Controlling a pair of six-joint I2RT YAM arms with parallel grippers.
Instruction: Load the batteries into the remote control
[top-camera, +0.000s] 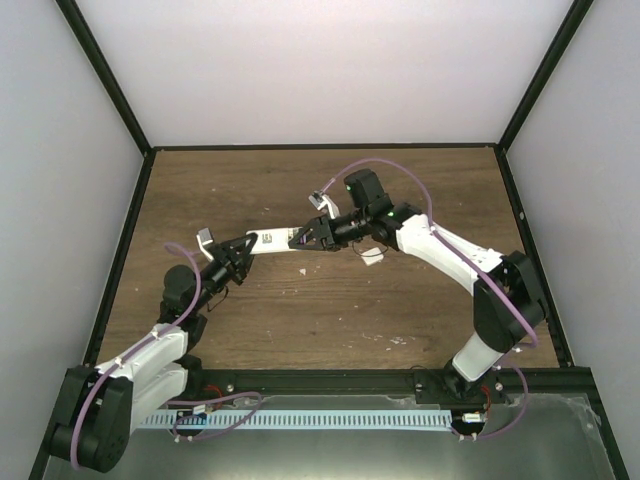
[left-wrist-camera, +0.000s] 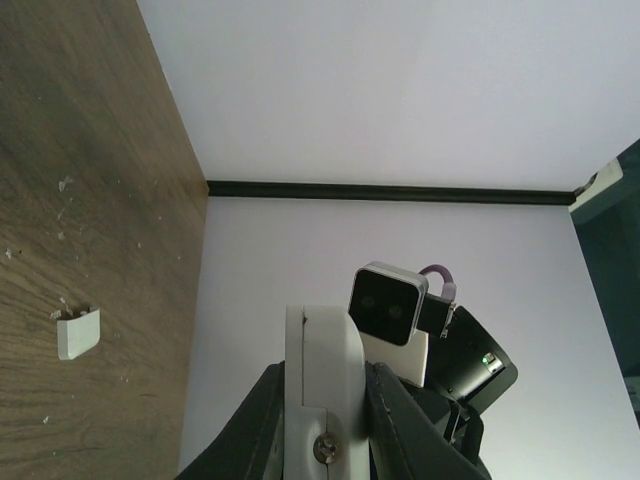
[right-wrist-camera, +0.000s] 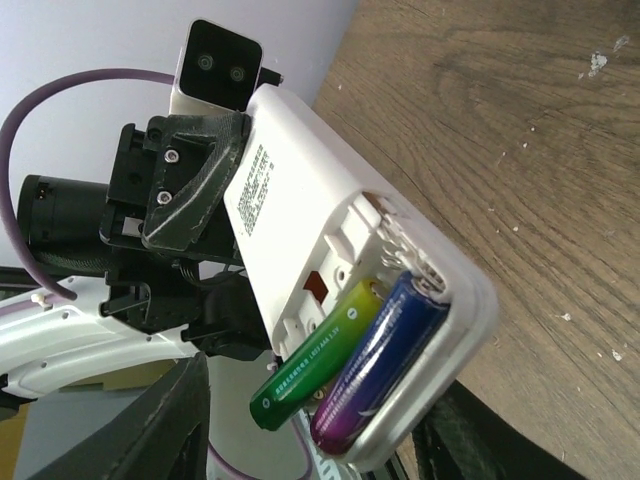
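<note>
The left gripper (top-camera: 243, 248) is clamped across the nearer end of the remote control (top-camera: 278, 240), a finger on each broad face, holding it clear of the wooden table (top-camera: 300, 330) with its open back turned to the right wrist camera. At the other end of the remote the battery bay has no cover on it, and both batteries lie in it side by side. The purple-blue battery (right-wrist-camera: 385, 360) lies along the bay next to the remote's rounded end wall. The green battery (right-wrist-camera: 318, 357) touches it on the inner side and sits at a slant, its near tip sticking out past the remote's edge. Around that end of the remote the right gripper (right-wrist-camera: 310, 432) is spread wide, one finger on each side of the bay and neither finger seen touching a battery. Past the remote's battery end, a small white square piece (top-camera: 372, 257) lies flat on the table, apart from the remote.
</note>
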